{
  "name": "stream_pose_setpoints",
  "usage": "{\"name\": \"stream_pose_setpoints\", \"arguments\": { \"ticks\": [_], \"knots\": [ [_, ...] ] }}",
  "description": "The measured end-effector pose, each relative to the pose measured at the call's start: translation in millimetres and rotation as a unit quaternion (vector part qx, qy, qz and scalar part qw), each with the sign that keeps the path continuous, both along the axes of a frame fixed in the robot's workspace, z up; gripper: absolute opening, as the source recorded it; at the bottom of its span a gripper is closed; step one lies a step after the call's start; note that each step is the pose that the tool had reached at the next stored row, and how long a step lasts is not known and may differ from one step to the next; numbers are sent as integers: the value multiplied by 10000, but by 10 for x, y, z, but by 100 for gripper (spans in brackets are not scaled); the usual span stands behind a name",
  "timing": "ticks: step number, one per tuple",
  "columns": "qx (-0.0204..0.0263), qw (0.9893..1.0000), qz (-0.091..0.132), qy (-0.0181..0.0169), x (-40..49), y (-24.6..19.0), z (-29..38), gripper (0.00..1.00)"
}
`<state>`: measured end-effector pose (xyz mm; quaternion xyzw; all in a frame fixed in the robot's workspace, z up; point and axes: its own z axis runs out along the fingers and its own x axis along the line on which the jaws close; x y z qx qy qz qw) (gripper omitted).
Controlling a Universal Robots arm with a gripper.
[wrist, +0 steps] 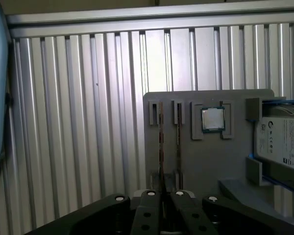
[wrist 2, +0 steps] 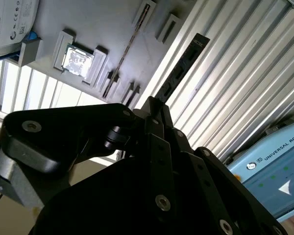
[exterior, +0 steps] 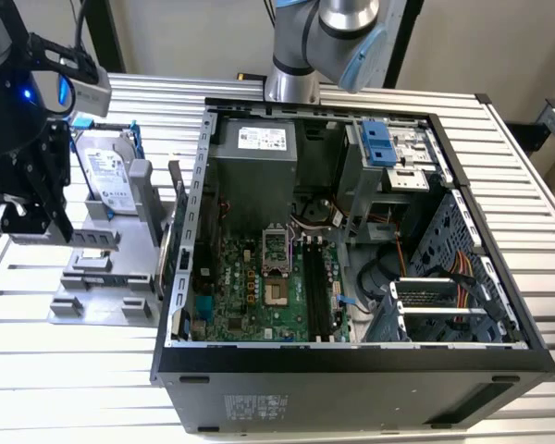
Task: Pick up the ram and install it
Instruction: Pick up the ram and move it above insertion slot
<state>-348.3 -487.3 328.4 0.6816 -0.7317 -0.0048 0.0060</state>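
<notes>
One ram is in my hand, pinched tight by the middle. I think that grip keeps the thin stick straight. It hangs over the gray holder and the bench, off to one side of the open computer.

Two ram sticks, one processor, one hard drive, one tray
</notes>
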Motion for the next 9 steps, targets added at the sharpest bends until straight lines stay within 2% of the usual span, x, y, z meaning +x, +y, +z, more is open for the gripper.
{"name": "stream_pose_setpoints", "arguments": {
  "ticks": [9],
  "knots": [
    [0, 10000, 0, 0, 0, 0, 68, 0]
  ]
}}
